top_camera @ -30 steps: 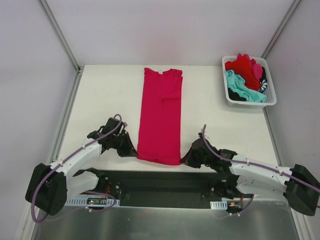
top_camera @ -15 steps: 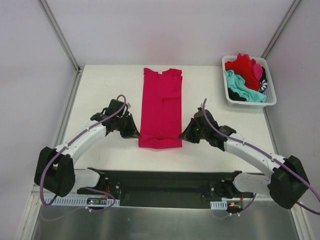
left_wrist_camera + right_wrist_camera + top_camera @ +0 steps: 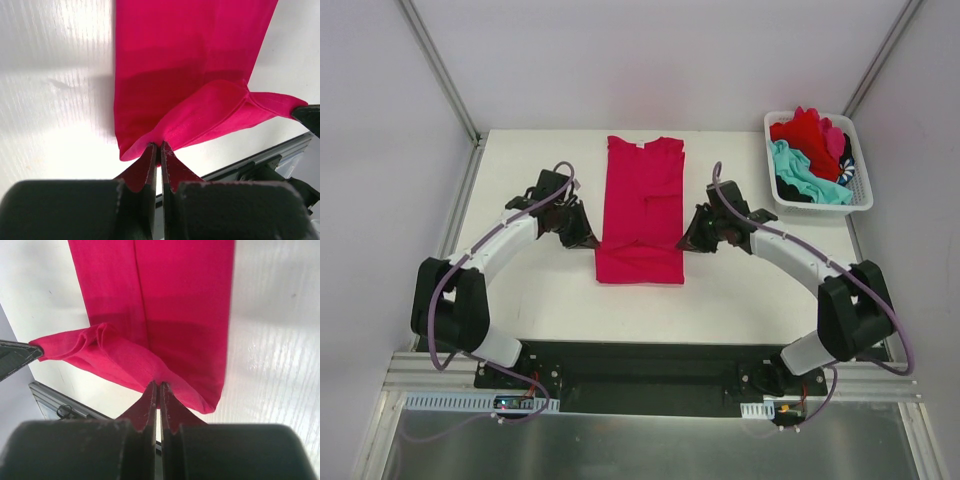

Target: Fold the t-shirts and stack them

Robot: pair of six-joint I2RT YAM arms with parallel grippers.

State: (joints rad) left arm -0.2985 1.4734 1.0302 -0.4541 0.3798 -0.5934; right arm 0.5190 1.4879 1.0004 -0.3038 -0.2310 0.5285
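I note on my white table (image 3: 535, 160): one magenta t-shirt (image 3: 642, 190) down the centre, white basket (image 3: 820, 208) at far right corner.

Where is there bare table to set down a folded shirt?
Bare table: the far-left corner beside the rail, the near strip in front of the magenta shirt, and the gap between shirt and basket. Crowded: the shirt's flanks, where left tool and right tool pinch its hem, and the full basket.

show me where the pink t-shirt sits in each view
Top external: pink t-shirt at the centre of the table.
Left wrist: fills the upper middle, corner pinched in the left fingers.
Right wrist: fills the upper middle, corner pinched in the right fingers.
Shared landmark: the raised hem fold strung between both grips.
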